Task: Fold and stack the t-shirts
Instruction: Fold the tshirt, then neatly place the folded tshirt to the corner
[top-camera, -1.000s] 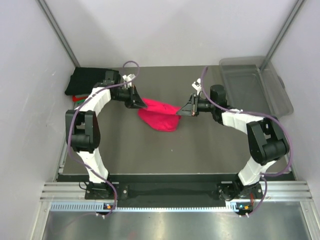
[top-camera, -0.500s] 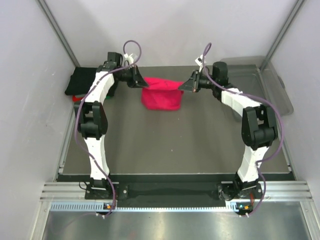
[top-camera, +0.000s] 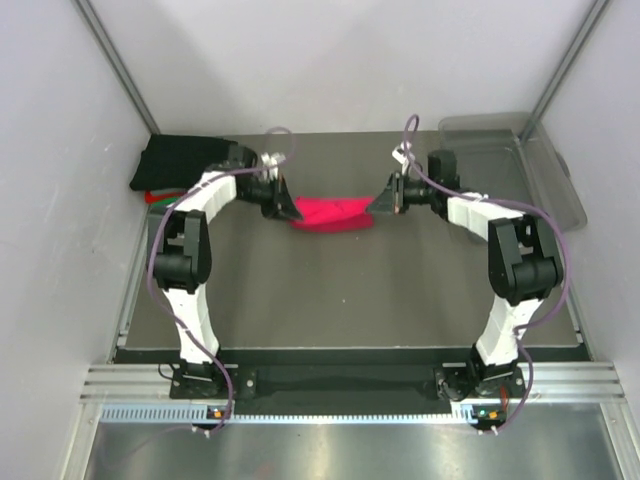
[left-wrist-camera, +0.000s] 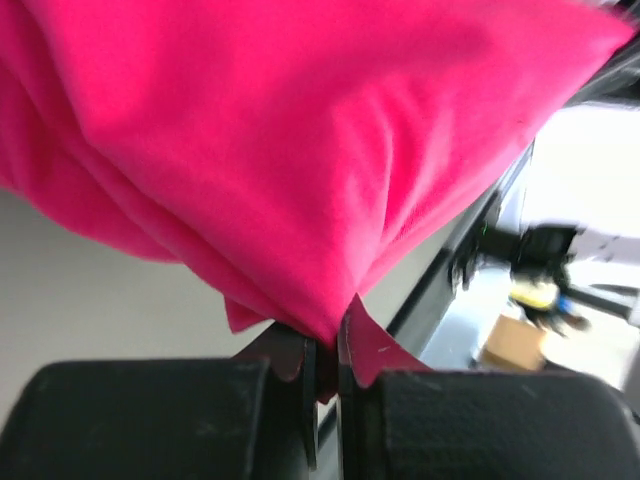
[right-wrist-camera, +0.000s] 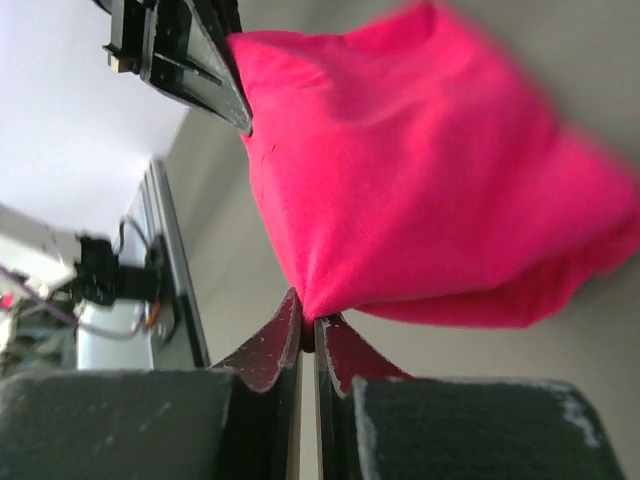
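**Pink tee stretched between both grippers, far side of the table**

The bin (top-camera: 560, 190) sits at 2 o'clock, at the table's (top-camera: 350, 300) far right corner, well apart from all the cloth. Its clear walls and floor let the grey surface show through. No tee is in it.

From above, the pink tee (top-camera: 330, 213) hangs at 12 o'clock as a shallow sagging band between the two arms. The left gripper (top-camera: 293, 212) has its 9 o'clock end and the right gripper (top-camera: 378, 205) its 3 o'clock end. Whether the sagging middle touches the table cannot be told from this view. At 10 o'clock, in the far left corner, a folded black tee (top-camera: 175, 155) lies on top of a red one (top-camera: 151, 197), of which only an edge peeks out.

The wrist cameras show what the top view cannot, which is the grip itself. In the left wrist view the jaws are pressed together on a bunched point of pink cloth, which fans out above in thick folds. In the right wrist view the jaws are likewise pinched tight on a corner, and the tee spreads toward 1 o'clock as a layered slab hanging above the grey surface. The left gripper shows at 11 o'clock in that view, clamped on the opposite corner. Only the top view shows the bin and the stack.
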